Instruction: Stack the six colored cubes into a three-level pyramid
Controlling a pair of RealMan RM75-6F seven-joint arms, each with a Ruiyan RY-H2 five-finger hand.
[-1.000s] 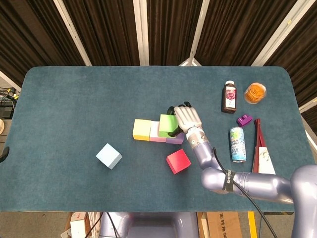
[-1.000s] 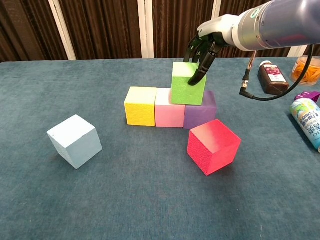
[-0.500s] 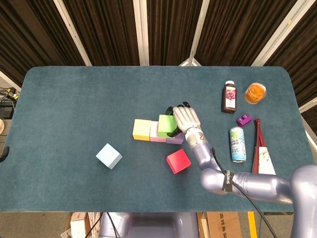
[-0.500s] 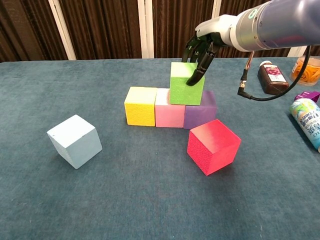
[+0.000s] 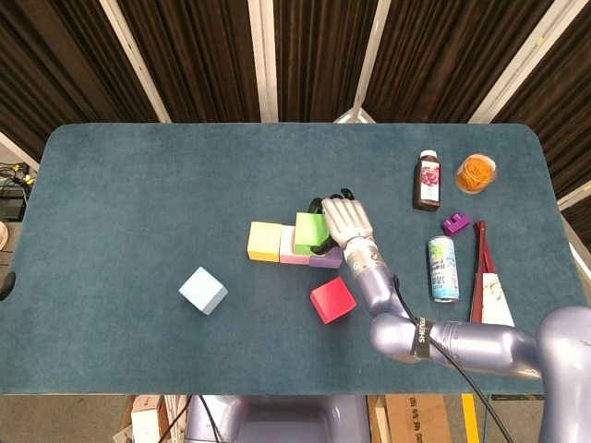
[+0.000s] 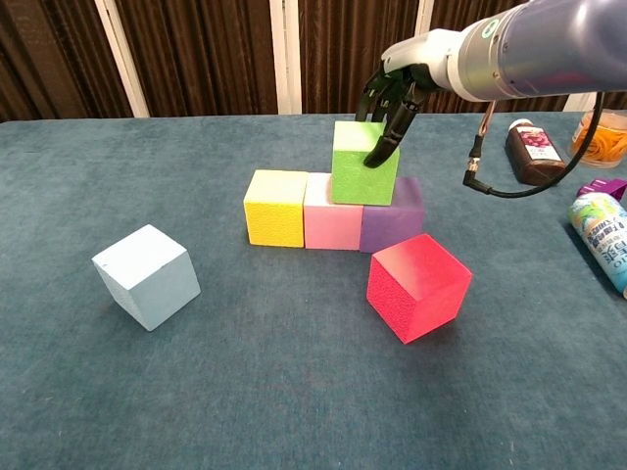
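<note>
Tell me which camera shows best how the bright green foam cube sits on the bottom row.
The chest view: from the side, the bright green foam cube rests across the seam between the pink cube and purple cube, the right hand touching its top. The head view shows mainly its top face, beside the hand.

Bare teal felt desk (image 5: 138, 185) is lying open left and behind the block row. The tilted red foam cube (image 6: 418, 286) is crowding the front of the purple foam cube (image 6: 400, 227), and the pale blue foam cube (image 6: 146, 275) is standing well apart on the left.
</note>
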